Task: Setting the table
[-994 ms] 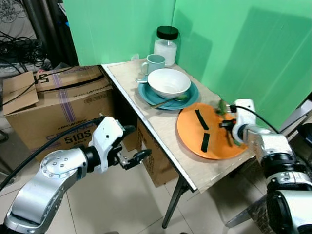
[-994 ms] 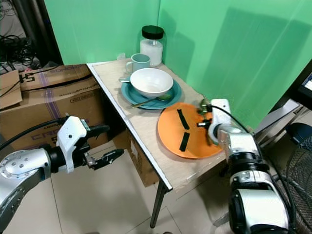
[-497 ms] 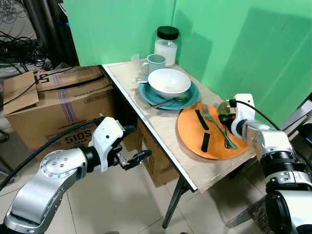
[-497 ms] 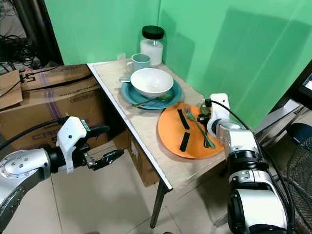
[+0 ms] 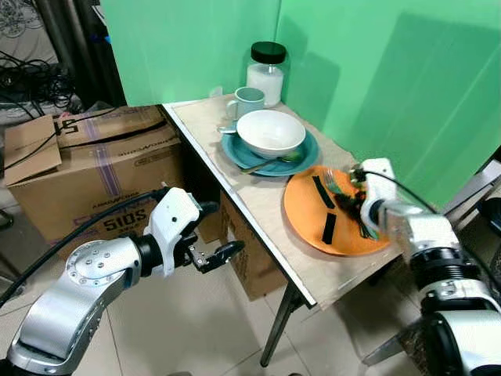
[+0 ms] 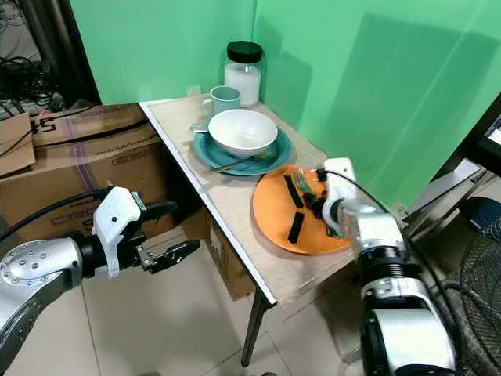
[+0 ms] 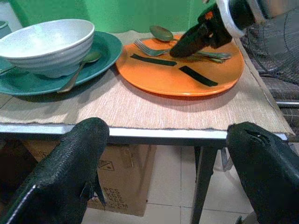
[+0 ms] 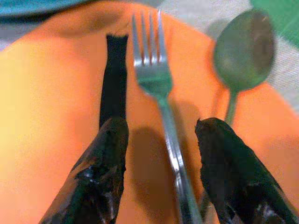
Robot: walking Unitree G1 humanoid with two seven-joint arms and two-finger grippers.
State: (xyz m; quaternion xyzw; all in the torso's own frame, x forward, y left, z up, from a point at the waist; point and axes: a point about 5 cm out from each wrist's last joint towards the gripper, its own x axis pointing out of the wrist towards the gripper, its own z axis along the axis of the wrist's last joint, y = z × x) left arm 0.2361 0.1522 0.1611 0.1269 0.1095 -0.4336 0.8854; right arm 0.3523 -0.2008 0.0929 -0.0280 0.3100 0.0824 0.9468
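An orange plate with two black strips lies at the near end of the table. A metal fork rests on it, tines pointing toward the teal plate. A greenish spoon lies beside the fork at the plate's far rim. My right gripper hovers low over the plate, open, its fingers on either side of the fork's handle without touching it. My left gripper is open and empty, held off the table's long edge higher than the tabletop.
A white bowl sits on a teal plate with a spoon on its rim. Behind them stand a mug and a black-lidded jar. Cardboard boxes stand left of the table; a green backdrop runs behind it.
The fork now lies on the orange plate. My right gripper drew back to the plate's far rim, then came in over the fork's handle. The left arm has stayed put.
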